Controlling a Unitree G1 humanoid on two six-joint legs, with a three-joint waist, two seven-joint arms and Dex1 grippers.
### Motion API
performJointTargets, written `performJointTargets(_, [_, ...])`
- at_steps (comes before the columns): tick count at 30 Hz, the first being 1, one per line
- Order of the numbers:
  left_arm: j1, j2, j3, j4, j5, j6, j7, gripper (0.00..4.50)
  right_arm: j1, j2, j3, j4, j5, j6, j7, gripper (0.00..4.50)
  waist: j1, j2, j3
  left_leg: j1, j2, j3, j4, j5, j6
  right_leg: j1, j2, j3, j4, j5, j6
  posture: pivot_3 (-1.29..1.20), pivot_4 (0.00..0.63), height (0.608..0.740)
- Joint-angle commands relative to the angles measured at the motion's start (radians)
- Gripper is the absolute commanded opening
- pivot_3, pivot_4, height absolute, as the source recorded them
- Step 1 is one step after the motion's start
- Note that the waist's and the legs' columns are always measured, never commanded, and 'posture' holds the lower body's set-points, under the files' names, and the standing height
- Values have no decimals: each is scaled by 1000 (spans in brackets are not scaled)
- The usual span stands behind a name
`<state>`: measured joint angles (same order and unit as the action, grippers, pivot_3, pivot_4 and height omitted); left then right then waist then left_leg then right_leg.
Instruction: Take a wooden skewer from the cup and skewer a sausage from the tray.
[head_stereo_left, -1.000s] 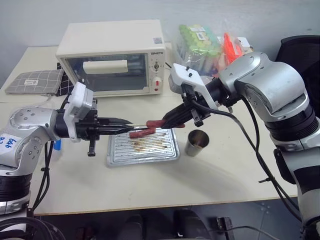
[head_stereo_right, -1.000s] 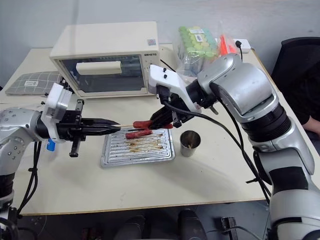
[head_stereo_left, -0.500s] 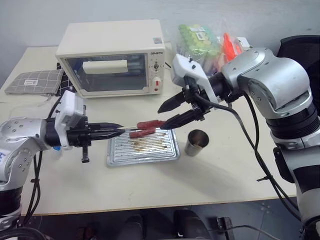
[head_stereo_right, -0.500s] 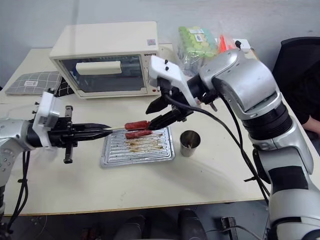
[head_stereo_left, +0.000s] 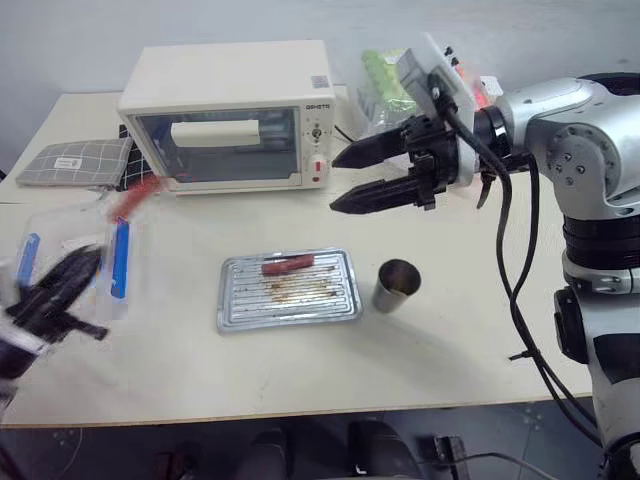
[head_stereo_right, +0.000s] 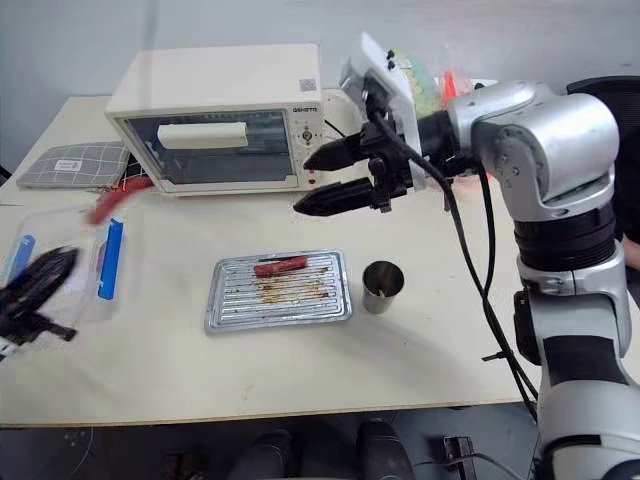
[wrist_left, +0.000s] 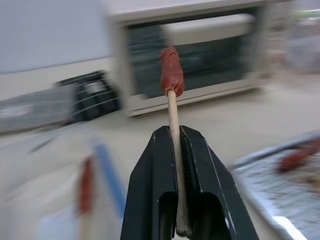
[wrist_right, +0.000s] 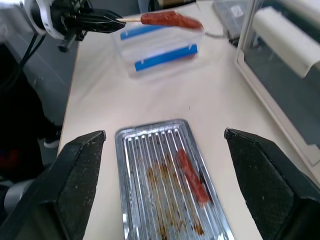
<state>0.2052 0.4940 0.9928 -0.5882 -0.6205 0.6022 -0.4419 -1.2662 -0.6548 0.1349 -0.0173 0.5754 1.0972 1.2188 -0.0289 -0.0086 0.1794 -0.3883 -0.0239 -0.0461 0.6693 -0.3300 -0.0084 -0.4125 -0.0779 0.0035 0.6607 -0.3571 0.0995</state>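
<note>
Item: wooden skewer (wrist_left: 173, 135), thin pale stick, stiff but easily snapped. You have it pinched near its blunt end in the left gripper (wrist_left: 179, 150), whose fingers are clamped tight on the stick, at the left of the table near the clear box with blue clips (head_stereo_left: 118, 262).

Item: sausage (wrist_left: 171, 71), glossy red-brown, soft and greasy, already impaled on the skewer's tip. Judge it light but liable to slide or spin; hold the stick low and keep the tip raised.

Item: second sausage (head_stereo_left: 287, 265), lying at the far edge of the tray (head_stereo_left: 330, 305).

Item: cup (head_stereo_left: 397, 285), just right of the tray.

Item: right gripper (head_stereo_left: 350, 180), fingers spread wide, holding nothing, above the tray before the toaster oven (head_stereo_left: 225, 115).
</note>
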Motion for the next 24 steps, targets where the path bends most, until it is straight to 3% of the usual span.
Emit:
performJointTargets(1, [-20, 38, 36, 115, 66, -83, 57, 0, -21, 5, -38, -18, 32, -5, -14, 3909, 5, 0, 0, 0, 0, 0, 1, 0, 0, 0, 0, 0, 0, 0, 0, 0, 150, 740])
performJointTargets(8, [-195, 226, -101, 477, 123, -95, 35, 0, -32, 13, -37, -3, 49, -9, -33, 3909, 24, -2, -1, 0, -2, -1, 3, 0, 1, 1, -1, 0, 0, 0, 0, 0, 150, 740])
performJointTargets(13, [-215, 274, -133, 498, 111, -83, 7, 1222, -24, 12, -44, -12, 63, 1, -54, 3936, 11, -3, -1, 0, -2, 0, -1, -2, 1, 0, -2, 0, 1, 0, 0, 0, 150, 740])
performJointTargets(19, [-122, 260, -62, 407, 68, -42, -17, 2599, -15, 11, -50, -15, 76, 4, -70, 3936, -15, -3, -1, 0, -2, -1, -3, -2, 1, -2, -2, -2, 0, 0, 0, 0, 150, 740])
performJointTargets(24, [16, 247, 107, 299, -31, 32, -72, 2599, -8, 0, -35, -6, 69, -12, -57, 3936, -19, -3, -2, 0, -1, -1, -2, -2, 1, -2, -1, -2, 0, 0, 0, 0, 150, 740])
